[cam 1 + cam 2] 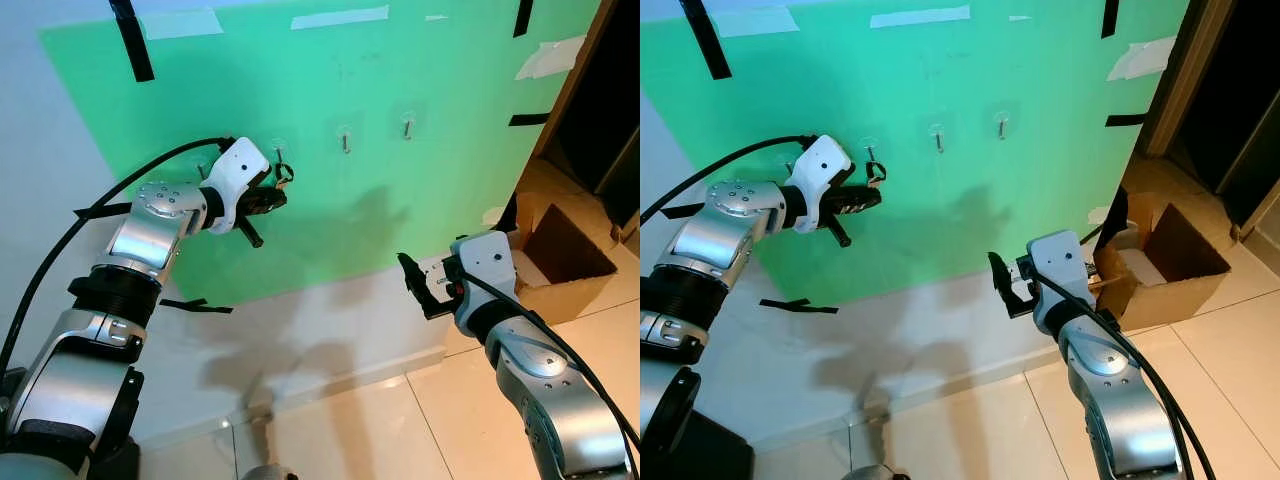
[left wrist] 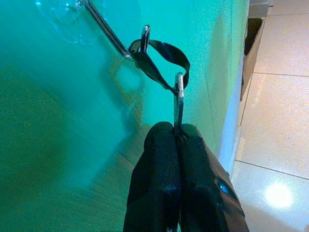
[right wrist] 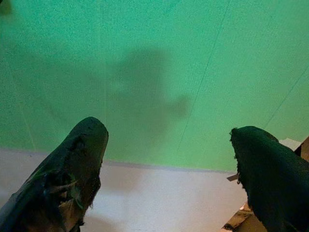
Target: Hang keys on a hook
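My left gripper (image 1: 277, 196) is raised against the green wall sheet (image 1: 400, 60), shut on the keys (image 2: 178, 99). The key ring's black strap (image 2: 164, 53) is looped over the metal hook (image 2: 104, 29) second from the left in a row of four clear-backed hooks. That hook (image 1: 280, 152) sits just above my fingertips; the other hooks (image 1: 344, 138) (image 1: 407, 125) are bare. My right gripper (image 1: 415, 285) hangs lower, in front of the white wall base, open with nothing between its fingers (image 3: 77, 159).
An open cardboard box (image 1: 560, 250) stands on the tiled floor at the right, beside a dark doorway (image 1: 610, 110). Black tape strips (image 1: 130, 40) and white tape pieces (image 1: 340, 17) hold the green sheet. Tiled floor (image 1: 400, 430) lies below.
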{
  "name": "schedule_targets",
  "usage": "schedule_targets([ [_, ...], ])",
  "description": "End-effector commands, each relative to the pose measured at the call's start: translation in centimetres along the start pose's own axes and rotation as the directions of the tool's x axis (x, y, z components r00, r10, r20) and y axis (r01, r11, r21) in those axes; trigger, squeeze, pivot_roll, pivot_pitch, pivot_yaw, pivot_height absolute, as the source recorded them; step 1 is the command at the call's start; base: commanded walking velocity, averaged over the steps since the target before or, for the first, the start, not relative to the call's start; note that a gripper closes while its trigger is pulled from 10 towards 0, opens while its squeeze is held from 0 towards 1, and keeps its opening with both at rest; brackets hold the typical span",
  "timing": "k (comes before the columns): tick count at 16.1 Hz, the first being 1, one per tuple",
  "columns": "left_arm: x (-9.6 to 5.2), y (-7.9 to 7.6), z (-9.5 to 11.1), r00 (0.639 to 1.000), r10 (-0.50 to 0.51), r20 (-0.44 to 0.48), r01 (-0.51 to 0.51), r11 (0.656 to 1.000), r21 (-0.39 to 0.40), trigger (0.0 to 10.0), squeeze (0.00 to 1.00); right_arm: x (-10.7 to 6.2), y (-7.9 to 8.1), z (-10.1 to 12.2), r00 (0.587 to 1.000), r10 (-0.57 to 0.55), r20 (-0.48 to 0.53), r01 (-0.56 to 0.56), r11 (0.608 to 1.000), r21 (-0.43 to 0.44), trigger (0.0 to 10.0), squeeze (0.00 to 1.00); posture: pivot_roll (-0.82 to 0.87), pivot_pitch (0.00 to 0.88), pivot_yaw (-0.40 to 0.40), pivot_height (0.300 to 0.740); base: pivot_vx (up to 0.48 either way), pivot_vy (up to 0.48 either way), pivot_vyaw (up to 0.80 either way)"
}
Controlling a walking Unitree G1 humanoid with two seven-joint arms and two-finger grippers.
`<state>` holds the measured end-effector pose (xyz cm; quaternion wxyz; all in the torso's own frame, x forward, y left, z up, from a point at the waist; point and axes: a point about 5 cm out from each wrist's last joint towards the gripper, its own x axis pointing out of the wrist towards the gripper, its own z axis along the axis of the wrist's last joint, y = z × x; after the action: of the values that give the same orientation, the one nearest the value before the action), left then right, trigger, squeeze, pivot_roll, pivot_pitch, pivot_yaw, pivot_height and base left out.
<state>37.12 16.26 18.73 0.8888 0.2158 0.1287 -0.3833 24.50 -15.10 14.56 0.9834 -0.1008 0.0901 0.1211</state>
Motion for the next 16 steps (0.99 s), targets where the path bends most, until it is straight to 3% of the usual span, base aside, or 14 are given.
schedule_targets([
  [1,-0.8,0.7,-0.7,0.999,0.042,-0.025,-0.042,0.999,-0.022,10.0,0.00,0.0,0.2,0.6,1.000,0.016,0.018,-0.016,1.000,-0.007,10.0,0.00,-0.08,0.000,0.072,0.740,0.000,0.000,0.00],
  [3,-0.7,0.7,-0.7,0.999,0.040,-0.024,-0.041,0.999,-0.022,10.0,0.00,-0.2,0.5,1.0,0.997,0.065,0.052,-0.065,0.998,-0.001,10.0,0.00,-0.08,0.000,0.072,0.740,0.000,0.000,0.00],
  [6,-0.7,0.7,-0.7,0.999,0.044,-0.028,-0.044,0.999,-0.015,10.0,0.00,-1.1,1.4,3.2,0.963,0.180,0.200,-0.189,0.982,0.028,10.0,0.00,-0.08,0.000,0.073,0.740,0.000,0.000,0.00],
  [10,-0.7,0.7,-0.7,0.998,0.047,-0.031,-0.048,0.999,-0.010,10.0,0.00,-1.2,2.0,5.1,0.925,0.218,0.310,-0.243,0.969,0.042,10.0,0.00,-0.08,0.000,0.073,0.740,0.000,0.000,0.00],
  [16,-0.6,0.6,-0.7,0.998,0.046,-0.033,-0.046,0.999,-0.006,10.0,0.00,-0.9,2.2,6.1,0.905,0.238,0.351,-0.265,0.964,0.029,10.0,0.00,-0.08,0.000,0.072,0.740,0.000,0.000,0.00],
])
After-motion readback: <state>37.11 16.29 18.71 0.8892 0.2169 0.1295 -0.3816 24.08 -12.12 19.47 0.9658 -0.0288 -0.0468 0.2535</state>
